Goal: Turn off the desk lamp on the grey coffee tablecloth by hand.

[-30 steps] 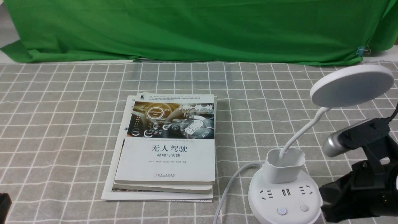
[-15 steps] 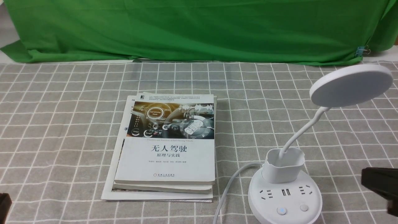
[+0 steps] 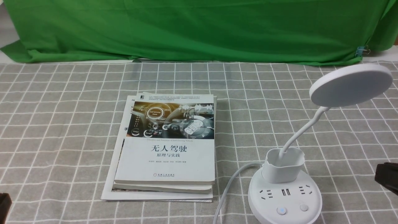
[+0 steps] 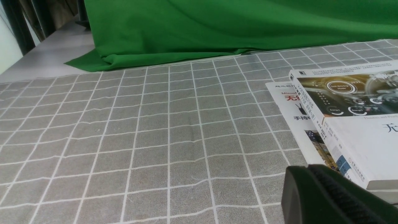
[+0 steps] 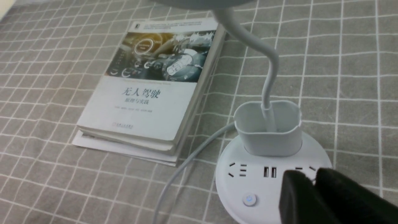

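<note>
The white desk lamp (image 3: 284, 199) stands at the right front of the grey coffee tablecloth (image 3: 62, 124). Its disc head (image 3: 351, 84) faces down, so the lit side is hidden. The left button (image 3: 281, 211) glows faint blue; the right button (image 3: 304, 207) is plain. My right gripper (image 3: 387, 179), the hand, shows only as a black tip at the right edge, apart from the base. In the right wrist view it (image 5: 312, 175) is part open and empty, in front of the base (image 5: 255, 177). My left gripper (image 4: 307, 169) is shut and empty, low at the front left (image 3: 4, 202).
A stack of books (image 3: 168, 149) lies in the middle, left of the lamp. The lamp's white cable (image 3: 230, 183) runs from the base toward the front edge. The green backdrop cloth (image 3: 199, 28) hangs along the back.
My right arm has pulled back to the right, away from the lamp base; its silver-tipped bar and body have left the front view. The lamp and books have not moved.
</note>
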Motion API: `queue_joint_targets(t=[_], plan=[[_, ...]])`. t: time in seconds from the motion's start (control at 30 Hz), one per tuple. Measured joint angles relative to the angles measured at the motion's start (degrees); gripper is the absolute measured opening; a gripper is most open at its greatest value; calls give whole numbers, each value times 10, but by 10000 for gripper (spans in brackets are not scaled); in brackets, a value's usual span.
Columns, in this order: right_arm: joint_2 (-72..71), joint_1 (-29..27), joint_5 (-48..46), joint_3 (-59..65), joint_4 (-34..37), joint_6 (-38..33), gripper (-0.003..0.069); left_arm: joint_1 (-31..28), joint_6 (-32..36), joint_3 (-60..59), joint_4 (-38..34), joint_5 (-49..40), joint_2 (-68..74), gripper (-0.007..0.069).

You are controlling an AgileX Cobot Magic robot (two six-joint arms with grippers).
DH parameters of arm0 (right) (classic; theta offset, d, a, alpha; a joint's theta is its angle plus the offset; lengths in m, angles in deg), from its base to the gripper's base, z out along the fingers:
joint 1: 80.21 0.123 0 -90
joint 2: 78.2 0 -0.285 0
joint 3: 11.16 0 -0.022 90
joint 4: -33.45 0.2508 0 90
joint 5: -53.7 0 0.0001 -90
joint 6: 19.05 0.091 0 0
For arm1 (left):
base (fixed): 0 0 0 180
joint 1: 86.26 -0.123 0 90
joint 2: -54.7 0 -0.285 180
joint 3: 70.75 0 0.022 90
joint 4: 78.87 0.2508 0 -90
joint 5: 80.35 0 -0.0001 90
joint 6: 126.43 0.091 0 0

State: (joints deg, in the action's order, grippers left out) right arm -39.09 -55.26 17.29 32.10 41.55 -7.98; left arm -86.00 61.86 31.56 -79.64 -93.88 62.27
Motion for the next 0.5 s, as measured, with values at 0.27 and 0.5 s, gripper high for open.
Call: queue_joint_targets(t=[0.27,0.5], plan=[[-98,-88,0,1,-1,0,144,0,0,0,0,0,0,1],[-165,-207,31,9,-32,-61,165,0,0,0,0,0,0,1]])
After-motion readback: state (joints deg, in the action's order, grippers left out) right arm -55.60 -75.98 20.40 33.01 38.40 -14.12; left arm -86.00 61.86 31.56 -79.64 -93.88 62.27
